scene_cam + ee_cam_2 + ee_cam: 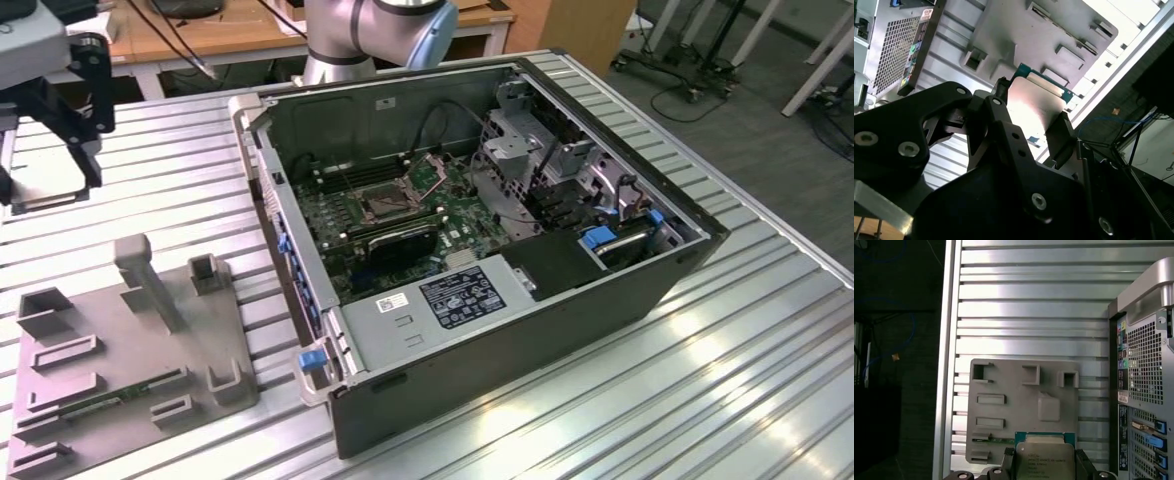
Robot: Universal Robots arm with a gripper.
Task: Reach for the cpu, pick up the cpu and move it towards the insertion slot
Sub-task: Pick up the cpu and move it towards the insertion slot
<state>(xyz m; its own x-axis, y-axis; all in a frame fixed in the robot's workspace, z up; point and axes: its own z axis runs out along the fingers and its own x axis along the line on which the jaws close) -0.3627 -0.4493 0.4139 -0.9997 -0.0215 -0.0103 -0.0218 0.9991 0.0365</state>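
- The gripper (1045, 464) is nearest the lens in both wrist views. Its black jaws are closed on two opposite edges of the cpu (1044, 452), which lies flat between them.
- In the first wrist view the cpu shows its silvery printed face with a teal rim. In the second wrist view the cpu (1034, 102) is seen from the other side as a pale, glaring square with a teal edge, gripped by the gripper (1031, 111).
- Below the chip lies a grey moulded tray (1024, 405) with raised blocks and shallow pockets, and a thin green memory stick (999, 440) rests in one of them.
- In the exterior view the gripper (51, 165) hangs at the exterior view's left, above the slatted metal counter (747, 380) and beyond the tray (134, 350).
- The open computer case (534, 330) lies on its side just beside the tray.
- The insertion slot (379, 206) sits on the board inside the case, well apart from the held cpu.
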